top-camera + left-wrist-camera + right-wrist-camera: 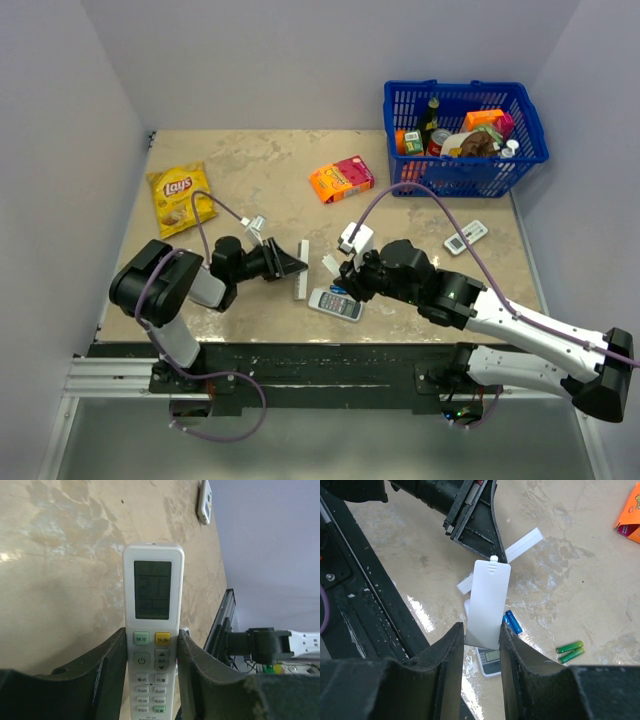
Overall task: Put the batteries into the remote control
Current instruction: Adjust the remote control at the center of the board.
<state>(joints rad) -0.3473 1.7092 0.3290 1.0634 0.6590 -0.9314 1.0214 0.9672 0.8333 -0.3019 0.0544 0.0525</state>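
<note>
Your remote control [153,595] is close to the near edge of the table, about halfway along it. It is white, with a little screen on its face. The left gripper [151,637] is clamped on its lower half, one finger on each long side, and holds it turned on its edge.

Near it, the right gripper [481,630] is pinched tight on the battery cover [489,597]. This is a flat white lid with a small tab on top. The lid is off the remote and not touching it.

I can see green and blue batteries in the right wrist view.

A green pair [570,650] lies on the table [250,170]. The blue batteries [512,622] and a second remote [490,660] lie under the right gripper.

I think you are at the lid step. If the slot is empty, you need to put the lid down somewhere safe, open the right gripper, and pick up one battery. Turn it so its ends match the slot. If the slot is full, line up the tab and press the lid on.
</note>
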